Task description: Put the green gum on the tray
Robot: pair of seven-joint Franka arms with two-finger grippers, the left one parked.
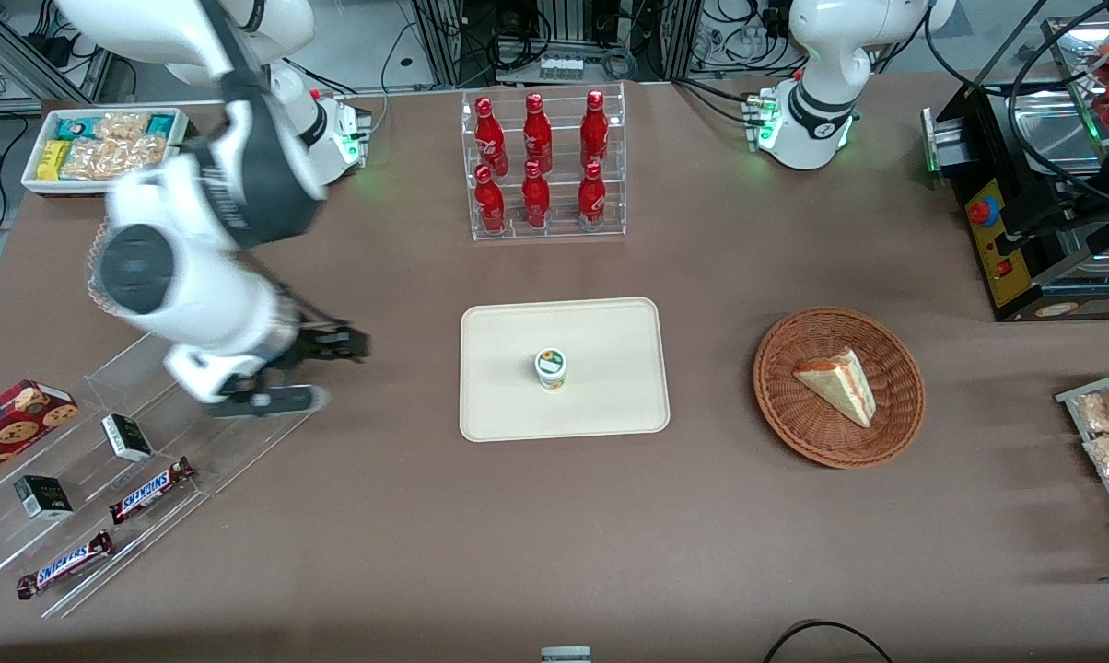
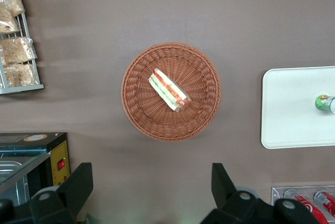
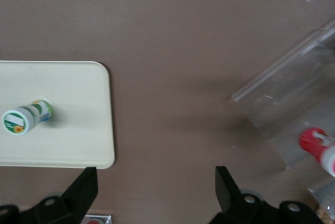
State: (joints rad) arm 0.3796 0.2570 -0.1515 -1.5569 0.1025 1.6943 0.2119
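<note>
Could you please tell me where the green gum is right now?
The green gum stands upright on the tray, near its middle, with the wicker basket toward the parked arm's end. The open tool is off the tray, above bare table between the tray and the clear rack.

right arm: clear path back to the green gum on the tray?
Probably yes. The green gum stands upright alone on the tray; the claw, open, hangs beside the tray toward the working arm's end, only bare table between.

The green gum has a white lid and green-and-yellow label, on a cream tray; the open black tool hangs over the brown tabletop.
</note>
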